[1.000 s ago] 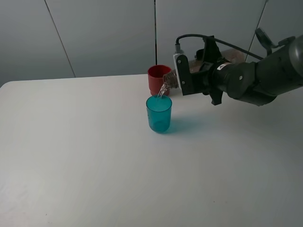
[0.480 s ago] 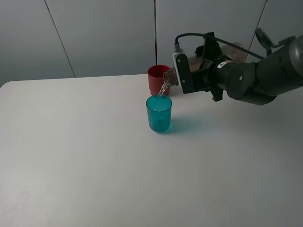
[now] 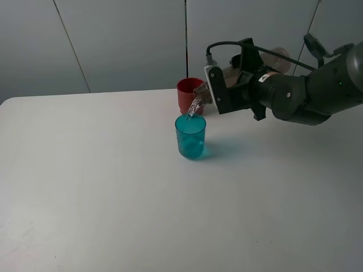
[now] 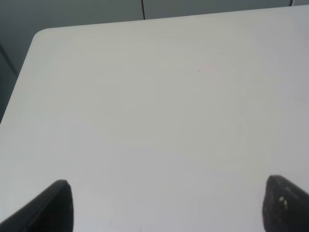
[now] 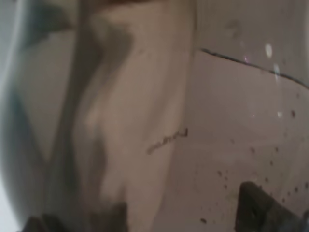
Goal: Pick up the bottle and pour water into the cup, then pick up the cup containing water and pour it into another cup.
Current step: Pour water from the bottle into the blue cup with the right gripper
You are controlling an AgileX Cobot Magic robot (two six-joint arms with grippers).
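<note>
The bottle (image 3: 202, 94) lies tipped almost level in the air, its long axis running from the right arm (image 3: 300, 96) toward the middle of the counter (image 3: 85, 181), neck a little lower than base. Its mouth hangs just above and slightly to the right of the rim of the teal cup (image 3: 190, 136), and a thin stream of water (image 3: 194, 107) falls from it into the cup. The right jaws are clamped across the bottle's body near the shoulder; from the wrist camera the smoky plastic (image 5: 120, 121) fills nearly everything. The red cup (image 3: 186, 93) stands just behind the teal one, close but apart. I judge the first pour to be under way, and the next move turns on that mouth-over-rim line — swinging the neck back up should cut the stream. The right arm is plainly the nearer to both cups. The left jaws stand wide open over bare counter — no cup shows in their view.
</note>
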